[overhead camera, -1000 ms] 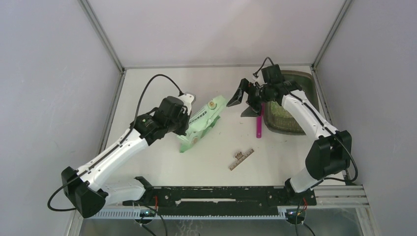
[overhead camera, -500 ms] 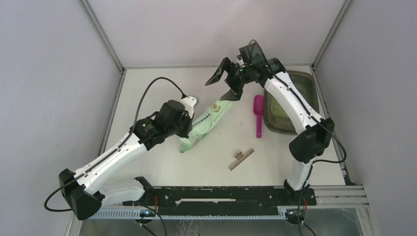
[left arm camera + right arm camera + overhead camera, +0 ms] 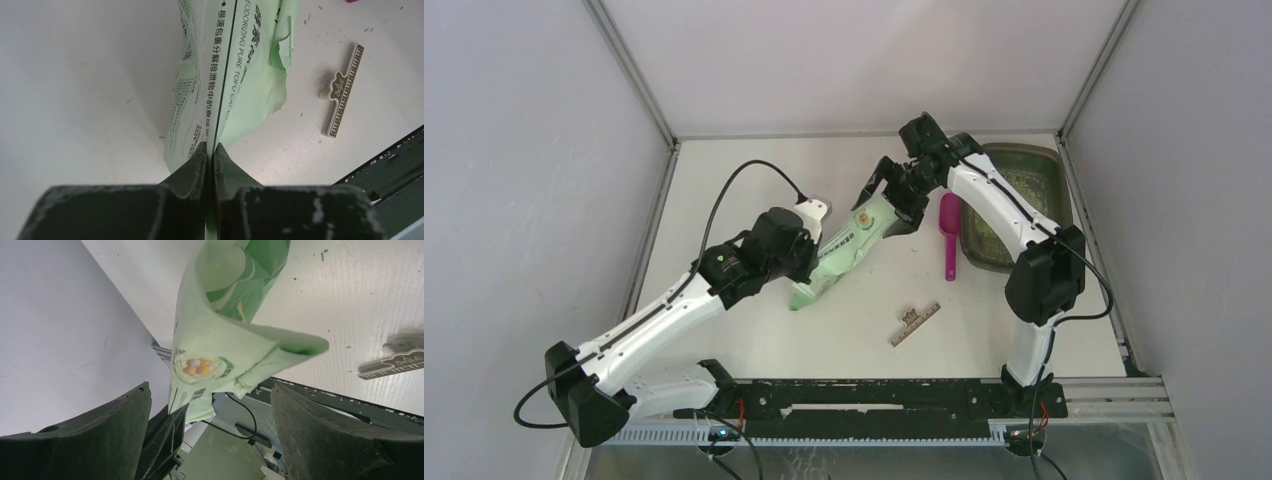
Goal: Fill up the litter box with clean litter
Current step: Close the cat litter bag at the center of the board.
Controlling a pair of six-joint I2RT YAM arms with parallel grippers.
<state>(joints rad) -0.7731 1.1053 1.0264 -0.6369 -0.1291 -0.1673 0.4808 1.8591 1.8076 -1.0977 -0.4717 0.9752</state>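
The dark litter box (image 3: 1052, 180) stands at the table's far right and holds pale greenish litter granules (image 3: 990, 232). A light-green printed bag (image 3: 844, 250) lies tilted mid-table. My left gripper (image 3: 812, 252) is shut on the bag's edge, seen in the left wrist view (image 3: 210, 150) with the bag's print (image 3: 225, 75) above it. My right gripper (image 3: 889, 200) is open at the bag's upper end; in the right wrist view the bag's top (image 3: 225, 350) hangs between the wide-apart fingers (image 3: 100, 435).
A magenta scoop (image 3: 948, 232) lies between the bag and the litter box. A small beige comb-like strip (image 3: 914, 323) lies nearer the front, also in the left wrist view (image 3: 342, 90). A black rail (image 3: 874, 395) runs along the front edge.
My right arm shifted slightly left to the bag's upper end, staying open. The left gripper kept its hold on the bag.
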